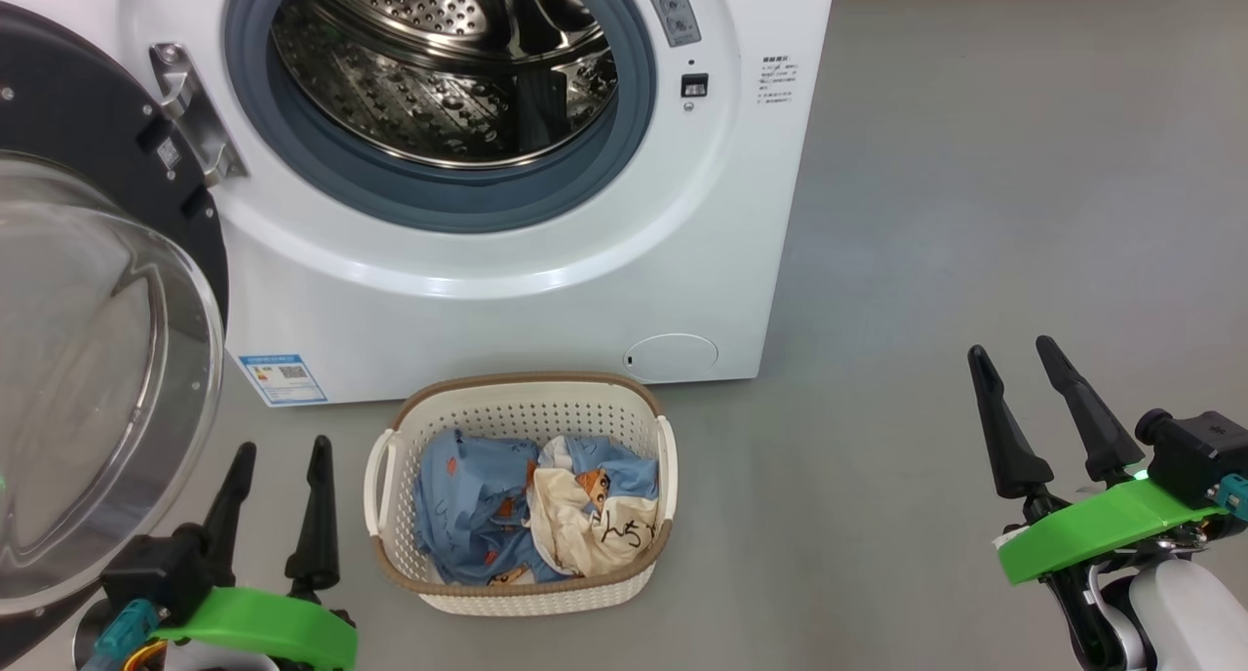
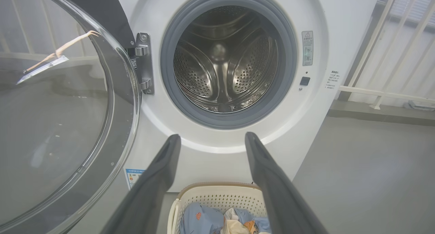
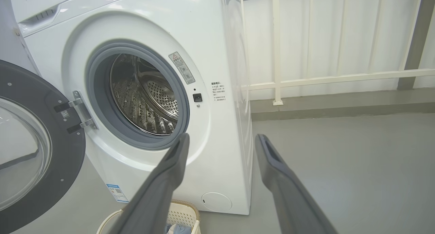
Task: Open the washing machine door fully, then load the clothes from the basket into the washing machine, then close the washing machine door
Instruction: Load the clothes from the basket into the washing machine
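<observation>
Head view: the washing machine door [image 1: 88,359] stands swung wide at the left of the washing machine [image 1: 546,300], the clothes [image 1: 487,515] lie in the basket [image 1: 526,383] just in front of it, and the left gripper [image 1: 282,447] and right gripper [image 1: 1010,347] hover spread, holding nothing.

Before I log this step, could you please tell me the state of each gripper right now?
Left gripper: open, holding nothing, to the left of the basket.
Right gripper: open, holding nothing.
</observation>
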### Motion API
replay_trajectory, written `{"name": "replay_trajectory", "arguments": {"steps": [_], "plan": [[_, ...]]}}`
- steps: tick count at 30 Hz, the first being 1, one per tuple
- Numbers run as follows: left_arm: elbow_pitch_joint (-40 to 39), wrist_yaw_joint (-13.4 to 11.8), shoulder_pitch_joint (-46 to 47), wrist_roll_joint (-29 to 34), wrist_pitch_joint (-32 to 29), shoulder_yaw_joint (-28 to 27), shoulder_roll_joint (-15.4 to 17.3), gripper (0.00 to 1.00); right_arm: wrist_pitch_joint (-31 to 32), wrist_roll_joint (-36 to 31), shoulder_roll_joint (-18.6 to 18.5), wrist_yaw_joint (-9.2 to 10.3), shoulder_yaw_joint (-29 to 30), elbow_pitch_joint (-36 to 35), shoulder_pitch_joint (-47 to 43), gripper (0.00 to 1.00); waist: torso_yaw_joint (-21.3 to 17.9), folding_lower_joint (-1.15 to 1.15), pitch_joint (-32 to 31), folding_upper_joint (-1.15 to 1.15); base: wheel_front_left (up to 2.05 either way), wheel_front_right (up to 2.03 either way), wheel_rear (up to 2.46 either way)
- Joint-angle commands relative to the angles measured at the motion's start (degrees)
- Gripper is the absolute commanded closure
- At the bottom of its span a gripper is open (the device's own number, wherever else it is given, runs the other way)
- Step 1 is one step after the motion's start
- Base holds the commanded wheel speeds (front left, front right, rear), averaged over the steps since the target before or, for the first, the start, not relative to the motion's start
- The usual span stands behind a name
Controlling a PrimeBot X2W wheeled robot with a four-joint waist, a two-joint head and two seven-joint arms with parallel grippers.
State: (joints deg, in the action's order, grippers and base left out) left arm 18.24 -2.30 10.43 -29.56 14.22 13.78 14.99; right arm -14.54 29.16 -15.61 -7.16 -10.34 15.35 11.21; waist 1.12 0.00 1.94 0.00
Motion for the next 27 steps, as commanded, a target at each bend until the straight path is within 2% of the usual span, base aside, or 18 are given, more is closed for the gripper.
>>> {"name": "replay_trajectory", "arguments": {"steps": [1,15,27], "plan": [[-1.5,0.3,1.1,0.5,0.8,-2.4,1.0,0.00,-0.5,-0.3,-0.8,-0.33,-0.8,-1.5,1.3,0.00,0.1,0.00,-0.1,0.00,0.00,0.00,0.00],[-2.2,1.3,0.8,1.9,0.8,-3.8,0.4,0.00,-0.5,-0.1,-0.7,-0.33,-1.1,-1.4,1.4,0.00,-0.1,0.00,0.0,0.00,0.00,0.00,0.00],[-1.6,1.1,0.7,2.7,0.8,-4.0,0.1,0.00,-0.5,0.0,-0.8,-0.33,-1.5,-1.4,1.1,0.00,0.0,0.00,-0.1,0.00,0.06,-0.06,0.00]]}}
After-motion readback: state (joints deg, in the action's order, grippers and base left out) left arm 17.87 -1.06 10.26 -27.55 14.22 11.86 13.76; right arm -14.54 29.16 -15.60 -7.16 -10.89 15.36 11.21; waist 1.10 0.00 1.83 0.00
